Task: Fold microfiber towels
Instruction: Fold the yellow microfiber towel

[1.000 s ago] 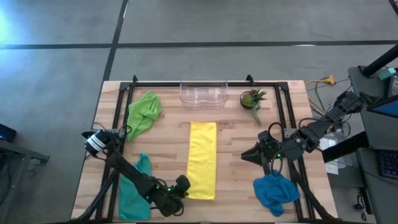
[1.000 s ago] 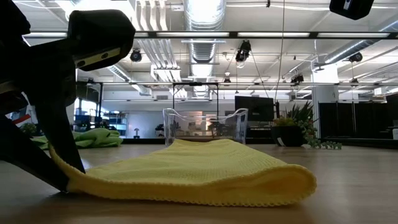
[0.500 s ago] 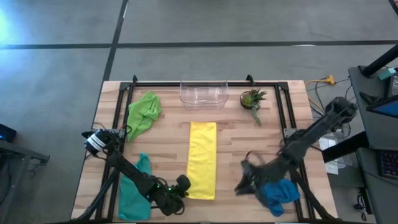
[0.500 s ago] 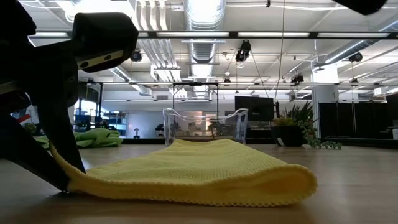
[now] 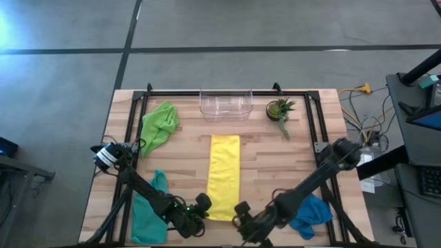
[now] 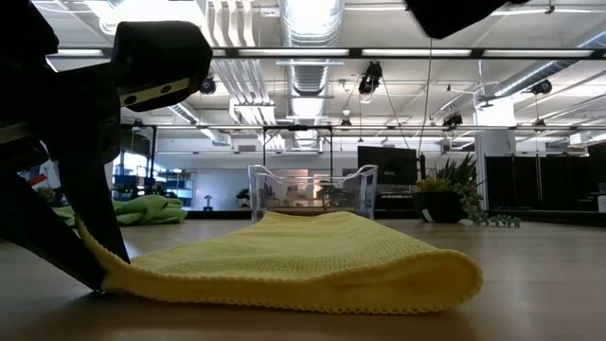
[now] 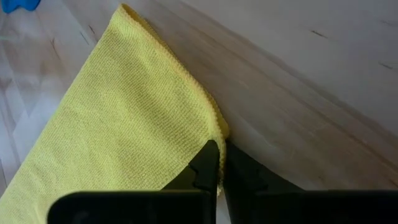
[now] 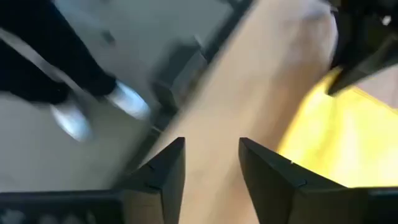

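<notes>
I read the left gripper (image 7: 216, 163) as fully closed, its two dark fingers (image 7: 205, 165) pinched on the near left corner of the long folded yellow microfiber towel (image 5: 224, 177). In the low view that corner (image 6: 104, 275) is pressed at the tabletop under the left arm. I read the right gripper (image 8: 211, 171) as parted, with bare wood showing between its fingers (image 8: 171, 168); it holds nothing. In the high view it (image 5: 242, 219) sits low at the near edge of the wooden slat table (image 5: 269, 155), just beside the towel's near right corner, with the arm stretching back toward the right side.

The yellow towel lies flat as a narrow strip down the table's centre. The crumpled lime green microfiber towel (image 5: 158, 126) sits at the far left. The teal microfiber towel (image 5: 148, 210) lies at the near left, partly under the left arm. The bunched blue microfiber towel (image 5: 311, 212) lies at the near right, behind the right arm. A clear plastic bin (image 5: 225, 104) stands at the far edge, with a small green potted plant (image 5: 280, 110) just beside it.
</notes>
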### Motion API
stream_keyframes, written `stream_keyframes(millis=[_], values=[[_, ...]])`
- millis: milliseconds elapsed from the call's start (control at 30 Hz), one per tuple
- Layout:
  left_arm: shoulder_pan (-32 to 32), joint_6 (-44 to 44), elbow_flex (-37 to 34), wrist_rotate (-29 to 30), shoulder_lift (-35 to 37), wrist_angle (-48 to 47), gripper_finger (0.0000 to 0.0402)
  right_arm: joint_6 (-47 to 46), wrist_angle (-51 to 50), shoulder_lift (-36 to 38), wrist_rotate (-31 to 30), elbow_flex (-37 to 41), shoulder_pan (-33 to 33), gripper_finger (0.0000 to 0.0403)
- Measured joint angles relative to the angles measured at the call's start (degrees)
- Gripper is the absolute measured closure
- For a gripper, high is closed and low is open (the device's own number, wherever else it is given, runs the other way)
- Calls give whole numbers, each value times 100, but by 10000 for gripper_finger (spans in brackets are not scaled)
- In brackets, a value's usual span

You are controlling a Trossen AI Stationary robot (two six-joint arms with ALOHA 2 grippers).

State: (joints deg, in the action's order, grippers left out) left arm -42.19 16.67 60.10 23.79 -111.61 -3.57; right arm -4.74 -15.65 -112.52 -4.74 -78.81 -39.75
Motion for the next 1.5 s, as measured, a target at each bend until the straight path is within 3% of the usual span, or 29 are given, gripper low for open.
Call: stream_keyframes(millis=[200,533,1500], values=[[31,0,2,-5,0,2,401,520,-1088,-776,-798,-909,2,240],[37,0,4,-15,2,2,401,329,-1513,-954,-1289,-904,4,277],[48,0,4,-5,2,13,402,771,-890,-958,-1330,-412,101,309]])
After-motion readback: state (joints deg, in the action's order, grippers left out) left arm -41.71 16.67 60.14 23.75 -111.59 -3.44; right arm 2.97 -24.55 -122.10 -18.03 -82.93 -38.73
